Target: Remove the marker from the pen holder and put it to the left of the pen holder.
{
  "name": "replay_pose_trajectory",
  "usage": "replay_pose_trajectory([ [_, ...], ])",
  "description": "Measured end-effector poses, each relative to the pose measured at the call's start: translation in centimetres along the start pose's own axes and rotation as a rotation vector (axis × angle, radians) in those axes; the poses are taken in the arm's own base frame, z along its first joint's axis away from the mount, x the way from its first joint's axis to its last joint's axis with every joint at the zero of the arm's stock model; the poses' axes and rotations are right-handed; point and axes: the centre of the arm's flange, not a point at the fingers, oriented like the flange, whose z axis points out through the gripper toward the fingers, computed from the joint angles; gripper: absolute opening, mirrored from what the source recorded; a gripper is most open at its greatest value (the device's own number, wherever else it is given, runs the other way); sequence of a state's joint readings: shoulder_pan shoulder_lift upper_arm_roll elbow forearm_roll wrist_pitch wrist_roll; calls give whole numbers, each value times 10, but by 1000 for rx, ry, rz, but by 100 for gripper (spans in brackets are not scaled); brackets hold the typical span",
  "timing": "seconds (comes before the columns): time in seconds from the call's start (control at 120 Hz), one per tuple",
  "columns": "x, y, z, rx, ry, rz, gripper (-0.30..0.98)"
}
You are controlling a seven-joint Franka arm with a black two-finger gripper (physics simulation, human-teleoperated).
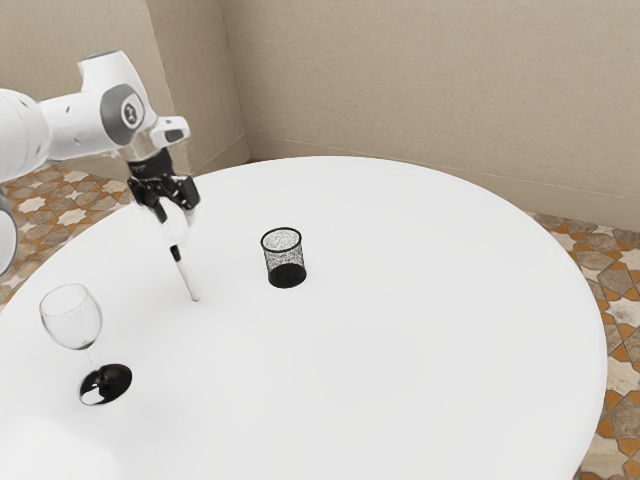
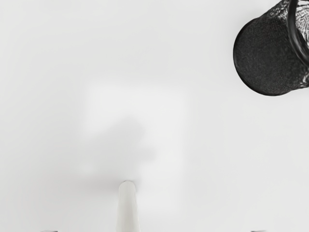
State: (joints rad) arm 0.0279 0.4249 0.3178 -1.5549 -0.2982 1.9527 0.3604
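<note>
Fingers (image 1: pixel 161 210) wide, tilted marker (image 1: pixel 184 272) below, pen holder (image 1: pixel 286 274) near, wine glass (image 1: pixel 105 383) in exterior view

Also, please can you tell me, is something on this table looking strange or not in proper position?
The marker looks odd: it slants, seemingly on its end, below the open gripper, neither lying flat nor visibly held. The pen holder and wine glass stand upright; nothing looks spilled or damaged.
</note>
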Motion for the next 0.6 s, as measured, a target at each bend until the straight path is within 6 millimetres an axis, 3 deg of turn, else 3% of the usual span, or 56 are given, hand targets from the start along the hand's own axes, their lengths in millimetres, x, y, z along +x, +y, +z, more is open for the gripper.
replay_pose_trajectory([
  [0.042,0,9,-31,2,41,22,55],
  [0.1,-8,57,-97,16,109,123,58],
  [0.133,-20,98,-140,40,148,211,60],
  [0.192,-51,194,-206,109,193,396,62],
  [0.242,-80,279,-239,159,205,542,63],
  [0.35,-162,450,-246,199,176,846,65],
  [0.45,-272,584,-232,188,139,1133,67],
  [0.525,-365,651,-222,177,113,1324,67],
  [0.6,-443,688,-218,170,99,1464,68],
])
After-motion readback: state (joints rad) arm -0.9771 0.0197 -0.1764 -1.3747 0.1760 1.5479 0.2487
